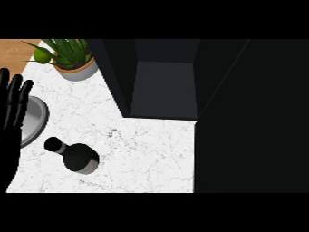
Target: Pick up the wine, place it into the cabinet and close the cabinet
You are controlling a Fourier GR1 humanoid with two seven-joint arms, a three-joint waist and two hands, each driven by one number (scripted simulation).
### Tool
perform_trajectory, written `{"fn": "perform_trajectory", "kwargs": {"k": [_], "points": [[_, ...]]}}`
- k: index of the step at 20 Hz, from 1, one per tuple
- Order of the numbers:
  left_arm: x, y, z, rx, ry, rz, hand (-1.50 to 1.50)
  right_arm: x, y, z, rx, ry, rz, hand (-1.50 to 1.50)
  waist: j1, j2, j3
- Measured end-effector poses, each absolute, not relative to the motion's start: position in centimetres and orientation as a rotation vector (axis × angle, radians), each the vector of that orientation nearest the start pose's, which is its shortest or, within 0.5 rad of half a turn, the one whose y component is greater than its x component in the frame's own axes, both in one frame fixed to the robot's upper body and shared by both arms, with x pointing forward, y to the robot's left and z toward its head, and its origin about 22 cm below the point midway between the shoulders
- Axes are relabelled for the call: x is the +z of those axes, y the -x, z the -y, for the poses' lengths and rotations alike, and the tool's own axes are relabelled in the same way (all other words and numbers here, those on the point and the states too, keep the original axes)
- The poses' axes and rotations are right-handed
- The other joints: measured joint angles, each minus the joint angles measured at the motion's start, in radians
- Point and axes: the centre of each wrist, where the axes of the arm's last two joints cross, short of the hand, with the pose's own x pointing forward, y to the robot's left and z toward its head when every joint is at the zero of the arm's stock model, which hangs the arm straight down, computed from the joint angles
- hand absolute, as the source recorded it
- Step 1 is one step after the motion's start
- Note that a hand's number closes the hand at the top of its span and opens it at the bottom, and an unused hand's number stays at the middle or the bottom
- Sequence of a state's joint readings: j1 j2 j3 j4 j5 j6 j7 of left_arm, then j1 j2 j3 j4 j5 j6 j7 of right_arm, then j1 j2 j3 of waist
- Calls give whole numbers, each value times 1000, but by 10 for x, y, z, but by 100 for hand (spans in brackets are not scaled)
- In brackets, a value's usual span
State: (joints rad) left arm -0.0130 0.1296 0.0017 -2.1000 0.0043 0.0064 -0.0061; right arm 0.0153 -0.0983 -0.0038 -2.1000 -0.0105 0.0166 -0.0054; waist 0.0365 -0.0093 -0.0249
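A dark cabinet (165, 88) takes up the right side and the far middle of the view, and its opening shows a grey recess between black walls. To the left of it and nearer lies the white marbled surface (150, 149), reaching from the far left down to the near edge. At the far left corner a strip of wood (6, 52) shows beyond the marble.

The left hand (2, 136) rests at the left edge, black, with its fingers straight and pointing far. It is spread open and has hold of nothing. Partly hidden behind it is a round grey dish (39, 118), only its right rim showing.

A potted plant (73, 63) with spiky green leaves stands at the far left of the surface, and a small green round thing (43, 55) sits just beside it on the left.

The wine bottle (79, 157) stands on the surface near the left, seen from above, its dark cap leaning toward the hand. It is just to the right of the palm, close but apart from it, and well apart from the cabinet's opening, which lies farther and to the right
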Motion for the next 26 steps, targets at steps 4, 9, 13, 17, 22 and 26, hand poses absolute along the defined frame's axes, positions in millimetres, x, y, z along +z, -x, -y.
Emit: {"fn": "perform_trajectory", "kwargs": {"k": [4,9,13,17,22,26], "points": [[123,-199,-226,-66,-187,2091,-150,126,-197,239,118,31,2089,-150,-24,4,16],[106,-189,-193,127,-198,1981,-150,124,-177,229,170,-90,2015,-150,-42,5,22],[102,-177,-154,235,-150,1932,-150,136,-163,225,208,-159,1970,-150,-45,5,24],[111,-172,-120,274,-123,1912,-150,150,-151,220,227,-190,1947,-150,-44,6,25],[126,-166,-94,293,-116,1917,-150,163,-141,217,238,-202,1927,-150,-42,7,26],[135,-158,-80,303,-116,1924,-150,166,-139,215,249,-201,1916,-150,-40,7,26]]}}
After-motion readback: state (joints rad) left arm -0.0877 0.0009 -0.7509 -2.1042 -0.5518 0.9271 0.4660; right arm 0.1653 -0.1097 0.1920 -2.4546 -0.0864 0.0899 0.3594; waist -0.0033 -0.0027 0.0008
